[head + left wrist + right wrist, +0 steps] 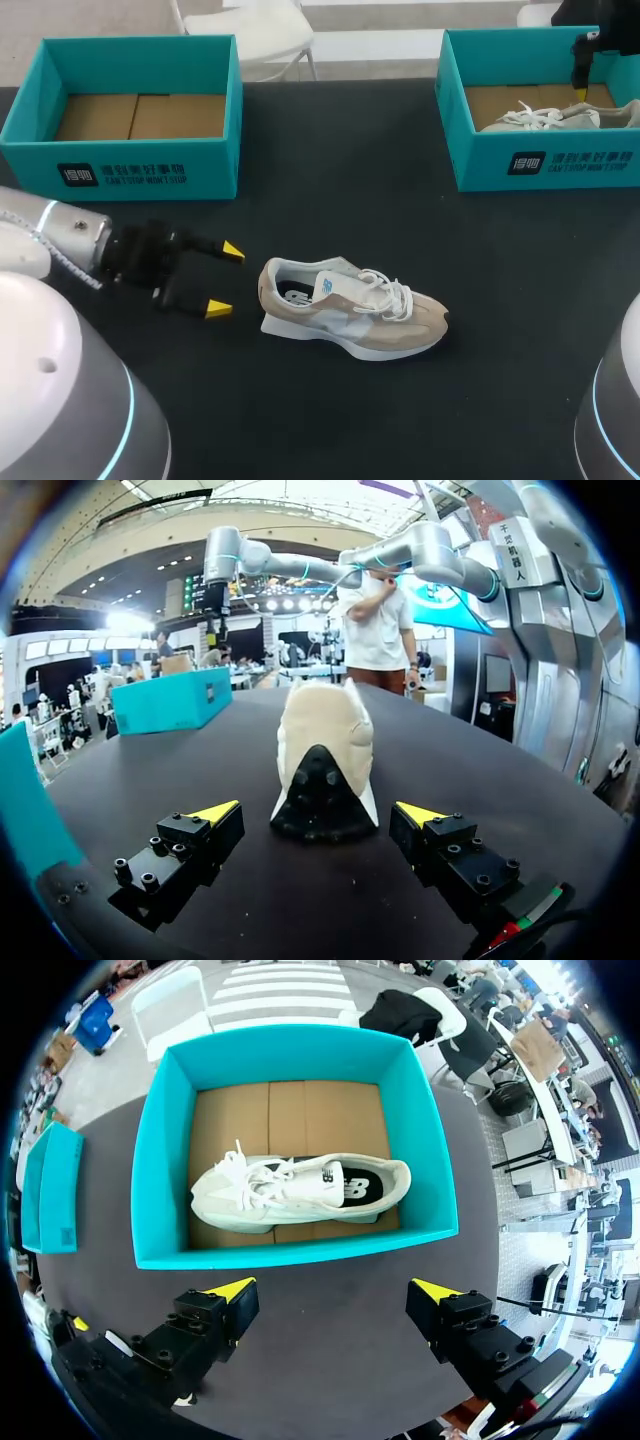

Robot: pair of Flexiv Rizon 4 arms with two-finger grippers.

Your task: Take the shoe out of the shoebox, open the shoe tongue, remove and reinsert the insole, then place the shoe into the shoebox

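A beige and white shoe lies on its sole on the black table, heel toward my left gripper. That gripper stands open just behind the heel without touching it. In the left wrist view the shoe's heel sits ahead of the left gripper, in line with the gap between its fingers. A second, white shoe lies on its sole in the right teal shoebox. My right gripper hangs open above this shoebox, over its near wall, holding nothing. In the head view the right gripper is only partly visible.
An empty teal shoebox with a cardboard floor stands at the back left. Bare black table surface lies between the two boxes and in front of the beige shoe.
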